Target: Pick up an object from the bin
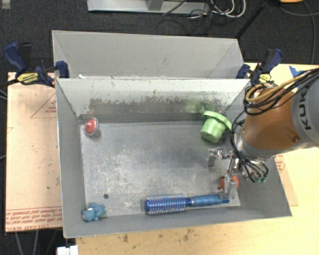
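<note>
My gripper (224,170) hangs low at the bin's right side, fingers (215,155) spread open with nothing between them. A blue hairbrush (183,202) lies along the bin's front wall. Its handle end sits just below my lower finger. A light green cup-shaped plastic piece (213,126) lies tipped near the back right corner, a little above and left of the gripper.
A small pink-red ball (90,125) rests in the back left corner. A small blue lump (93,212) sits in the front left corner. The arm with its orange cover and cables reaches in over the right wall.
</note>
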Available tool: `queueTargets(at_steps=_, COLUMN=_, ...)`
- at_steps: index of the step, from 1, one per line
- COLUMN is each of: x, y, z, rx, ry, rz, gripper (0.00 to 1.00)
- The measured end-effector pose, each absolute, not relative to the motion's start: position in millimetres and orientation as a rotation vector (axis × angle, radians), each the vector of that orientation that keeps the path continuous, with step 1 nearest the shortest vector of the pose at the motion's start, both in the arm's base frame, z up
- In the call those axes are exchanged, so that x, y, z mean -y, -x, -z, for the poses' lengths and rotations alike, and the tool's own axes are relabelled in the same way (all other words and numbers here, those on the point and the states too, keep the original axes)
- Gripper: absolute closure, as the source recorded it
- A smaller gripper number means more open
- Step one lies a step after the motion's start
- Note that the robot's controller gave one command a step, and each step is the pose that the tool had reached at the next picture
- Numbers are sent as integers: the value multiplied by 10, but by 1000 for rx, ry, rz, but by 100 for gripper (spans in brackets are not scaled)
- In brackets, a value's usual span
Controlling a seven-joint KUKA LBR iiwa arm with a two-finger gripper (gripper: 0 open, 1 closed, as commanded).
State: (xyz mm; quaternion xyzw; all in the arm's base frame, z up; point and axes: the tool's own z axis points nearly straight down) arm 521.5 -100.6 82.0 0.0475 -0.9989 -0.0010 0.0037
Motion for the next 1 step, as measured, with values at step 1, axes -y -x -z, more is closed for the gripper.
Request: queueTargets(at_steps=1, x=1134, y=-4898, z=-712, rx=3139, ry=-277, rz=-1, gripper=0)
